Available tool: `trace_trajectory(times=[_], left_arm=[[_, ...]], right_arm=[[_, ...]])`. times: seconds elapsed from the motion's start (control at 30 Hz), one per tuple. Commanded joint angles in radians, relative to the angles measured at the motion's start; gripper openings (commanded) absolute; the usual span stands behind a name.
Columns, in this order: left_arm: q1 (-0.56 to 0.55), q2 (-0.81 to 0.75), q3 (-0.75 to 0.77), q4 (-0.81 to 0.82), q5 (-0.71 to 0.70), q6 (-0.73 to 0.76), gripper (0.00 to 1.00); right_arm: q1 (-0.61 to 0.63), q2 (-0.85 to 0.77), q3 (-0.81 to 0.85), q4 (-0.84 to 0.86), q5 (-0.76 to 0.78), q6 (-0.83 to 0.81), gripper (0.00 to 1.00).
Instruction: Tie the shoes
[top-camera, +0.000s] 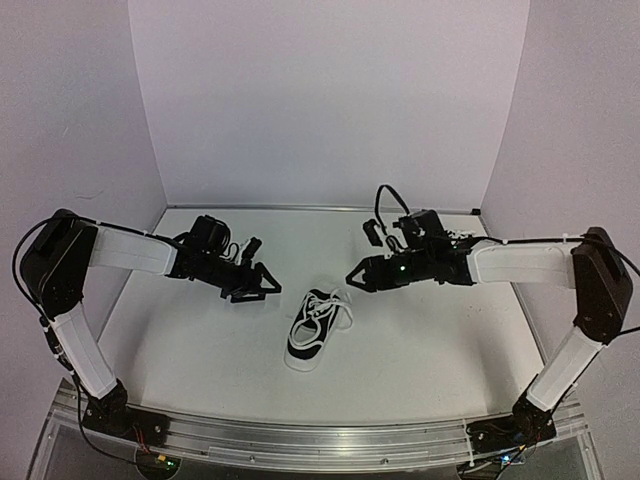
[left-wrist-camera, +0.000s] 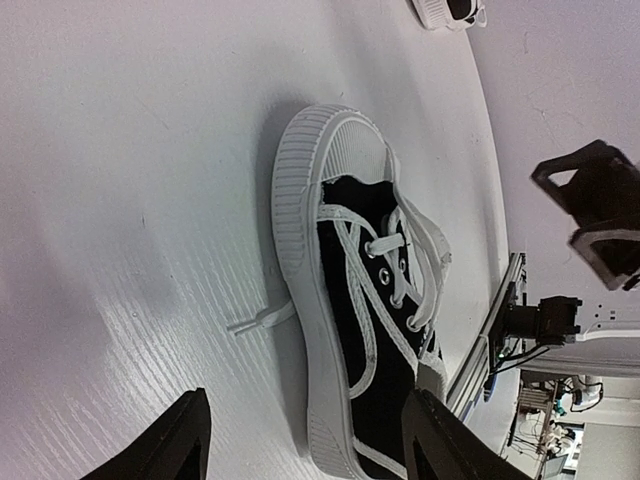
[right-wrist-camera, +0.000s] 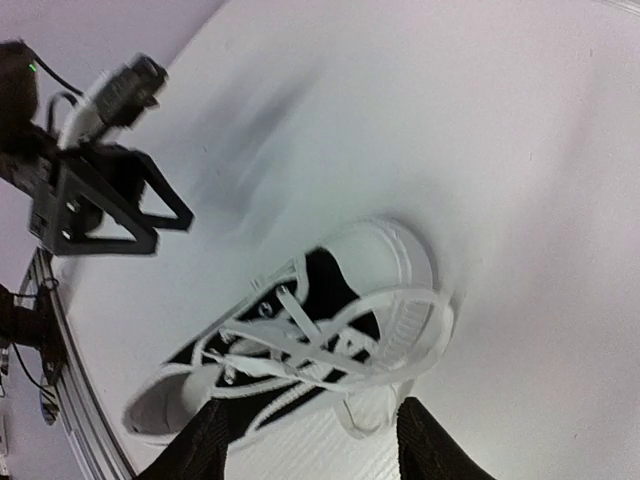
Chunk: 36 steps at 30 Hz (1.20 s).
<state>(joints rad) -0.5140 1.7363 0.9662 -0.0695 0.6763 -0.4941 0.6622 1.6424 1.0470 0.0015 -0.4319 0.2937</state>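
Note:
One black shoe (top-camera: 308, 338) with a white sole lies mid-table, toe pointing away from the arm bases. Its white laces (top-camera: 330, 310) are loose; in the right wrist view a lace loop (right-wrist-camera: 420, 320) drapes round the toe cap. A lace end (left-wrist-camera: 258, 320) trails on the table beside the sole of the shoe (left-wrist-camera: 350, 300). My left gripper (top-camera: 262, 284) hovers open just left of the shoe, empty (left-wrist-camera: 310, 450). My right gripper (top-camera: 358, 274) hangs open above and right of the toe, with nothing between its fingers (right-wrist-camera: 315, 445). A bit of another shoe (left-wrist-camera: 445, 10) shows at the frame's top edge.
White walls (top-camera: 330, 100) close the table at the back and both sides. An aluminium rail (top-camera: 320, 440) with the arm bases runs along the near edge. A cable (top-camera: 390, 200) loops above the right wrist.

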Motion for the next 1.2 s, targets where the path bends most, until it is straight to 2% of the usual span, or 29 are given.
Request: trace_trajectory(times=[0.0,0.43,0.5,0.63,0.67,0.8,0.97,1.17], left_arm=[[0.004,-0.003,0.031,0.028,-0.002,0.02,0.67],[0.003,-0.03,0.026,0.007,-0.01,0.04,0.67],[0.003,-0.031,0.025,0.007,-0.012,0.04,0.66],[0.003,-0.028,0.024,0.01,-0.009,0.04,0.66],[0.003,-0.029,0.025,0.01,-0.009,0.041,0.66],[0.004,-0.041,0.02,0.003,-0.012,0.049,0.66],[0.003,-0.056,0.026,-0.016,-0.019,0.072,0.66],[0.003,-0.058,0.051,-0.02,-0.001,0.104,0.63]], right_arm=[[0.016,0.105,-0.021,-0.074,0.038,0.019,0.51],[0.02,0.306,-0.017,0.0,-0.03,0.016,0.45],[0.028,0.327,-0.006,0.019,-0.031,0.015,0.38],[0.04,0.335,0.039,0.005,-0.029,-0.002,0.03],[0.039,0.317,0.053,-0.015,-0.015,-0.012,0.0],[0.04,0.19,0.136,-0.127,0.105,-0.057,0.0],[0.039,0.04,0.226,-0.19,0.2,-0.092,0.0],[0.039,0.096,0.208,-0.222,0.224,-0.125,0.0]])
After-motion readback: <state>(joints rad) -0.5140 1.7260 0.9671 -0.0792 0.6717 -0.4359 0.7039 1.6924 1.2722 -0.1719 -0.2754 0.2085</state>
